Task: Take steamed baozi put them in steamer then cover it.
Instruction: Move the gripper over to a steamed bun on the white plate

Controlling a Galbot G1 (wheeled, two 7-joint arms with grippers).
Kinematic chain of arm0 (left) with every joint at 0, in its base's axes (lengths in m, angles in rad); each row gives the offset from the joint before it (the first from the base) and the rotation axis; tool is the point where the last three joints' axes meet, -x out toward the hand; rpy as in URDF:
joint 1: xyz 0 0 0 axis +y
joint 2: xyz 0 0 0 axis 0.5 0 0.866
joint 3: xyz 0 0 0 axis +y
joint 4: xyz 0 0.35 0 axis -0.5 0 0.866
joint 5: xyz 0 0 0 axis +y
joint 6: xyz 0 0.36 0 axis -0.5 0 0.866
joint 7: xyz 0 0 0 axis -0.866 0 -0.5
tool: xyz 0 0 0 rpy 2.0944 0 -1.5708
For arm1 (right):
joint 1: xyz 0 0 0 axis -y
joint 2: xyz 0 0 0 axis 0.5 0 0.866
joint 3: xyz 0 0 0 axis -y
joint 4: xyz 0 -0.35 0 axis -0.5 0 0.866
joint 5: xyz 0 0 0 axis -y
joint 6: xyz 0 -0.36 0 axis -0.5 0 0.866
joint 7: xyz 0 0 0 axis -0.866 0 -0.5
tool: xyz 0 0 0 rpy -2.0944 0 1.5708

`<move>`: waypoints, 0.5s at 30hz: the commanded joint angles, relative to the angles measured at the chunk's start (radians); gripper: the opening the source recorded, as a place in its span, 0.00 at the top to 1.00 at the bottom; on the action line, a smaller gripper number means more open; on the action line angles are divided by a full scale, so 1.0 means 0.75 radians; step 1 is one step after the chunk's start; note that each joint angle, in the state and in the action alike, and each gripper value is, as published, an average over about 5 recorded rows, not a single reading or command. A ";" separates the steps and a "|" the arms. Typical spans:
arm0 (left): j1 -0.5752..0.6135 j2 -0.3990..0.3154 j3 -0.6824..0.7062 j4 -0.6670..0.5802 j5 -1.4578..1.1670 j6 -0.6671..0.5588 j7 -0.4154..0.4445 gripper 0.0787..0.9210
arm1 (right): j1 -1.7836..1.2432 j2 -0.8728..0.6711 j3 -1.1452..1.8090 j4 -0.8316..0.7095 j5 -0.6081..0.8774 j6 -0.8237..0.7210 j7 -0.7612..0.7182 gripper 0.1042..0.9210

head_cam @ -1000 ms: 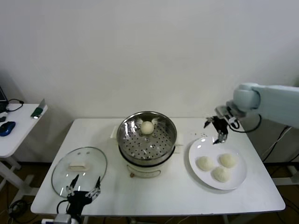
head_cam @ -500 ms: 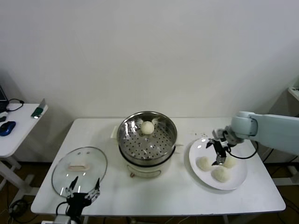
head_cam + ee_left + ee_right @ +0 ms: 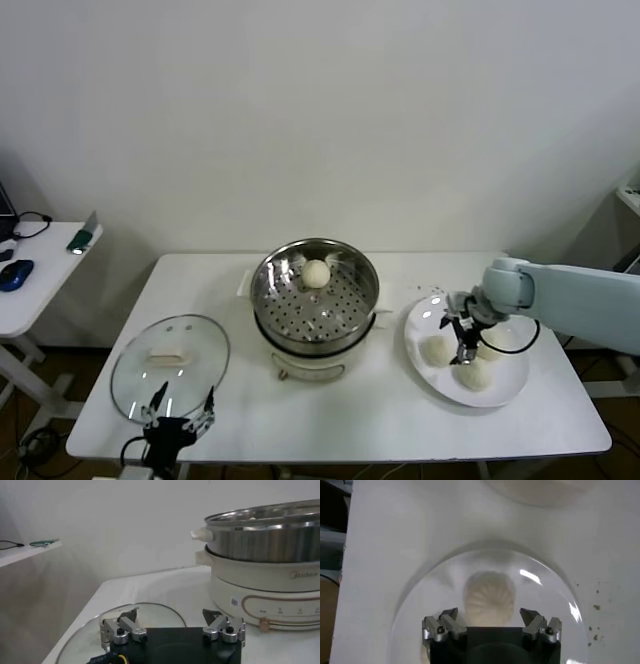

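The right gripper (image 3: 464, 339) hangs low over the plate (image 3: 506, 385), fingers spread wide on either side of one bun (image 3: 489, 597), not gripping it. Three buns lie on the plate. A fourth bun (image 3: 316, 273) sits at the back of the steamer (image 3: 315, 297). The lid (image 3: 170, 364) lies flat on the table (image 3: 380, 425), left of the steamer. The left gripper (image 3: 180, 420) is parked at the lid's near edge, fingers wide, empty.

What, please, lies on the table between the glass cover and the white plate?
The steamer, holding one baozi, stands between the cover and the plate, seen in the head view.
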 commanded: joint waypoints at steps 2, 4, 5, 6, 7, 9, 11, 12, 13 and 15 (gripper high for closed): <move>0.003 0.004 -0.001 0.009 0.008 -0.010 -0.001 0.12 | -0.079 0.035 0.061 -0.067 -0.028 -0.014 -0.008 0.12; 0.004 0.005 -0.003 0.016 0.008 -0.017 -0.001 0.12 | -0.084 0.043 0.059 -0.072 -0.027 -0.013 -0.013 0.12; 0.005 0.006 -0.004 0.019 0.009 -0.020 -0.001 0.12 | -0.086 0.046 0.060 -0.075 -0.027 -0.012 -0.015 0.12; 0.006 0.006 -0.004 0.021 0.009 -0.022 -0.001 0.12 | -0.089 0.050 0.060 -0.078 -0.027 -0.011 -0.016 0.12; 0.007 0.006 -0.005 0.022 0.008 -0.023 -0.001 0.12 | -0.092 0.053 0.062 -0.083 -0.028 -0.011 -0.017 0.12; 0.007 0.006 -0.007 0.024 0.007 -0.024 -0.002 0.12 | -0.098 0.060 0.065 -0.092 -0.030 -0.010 -0.016 0.12; 0.006 0.006 -0.008 0.025 0.007 -0.024 -0.002 0.12 | -0.102 0.066 0.068 -0.101 -0.031 -0.008 -0.016 0.12; 0.005 0.005 -0.008 0.025 0.006 -0.024 -0.002 0.12 | -0.103 0.068 0.069 -0.104 -0.030 -0.007 -0.017 0.12; 0.004 0.005 -0.008 0.025 0.006 -0.024 -0.002 0.12 | -0.102 0.070 0.069 -0.106 -0.029 -0.004 -0.022 0.12; 0.003 0.005 -0.009 0.025 0.006 -0.024 -0.002 0.12 | -0.100 0.073 0.069 -0.108 -0.026 0.001 -0.033 0.13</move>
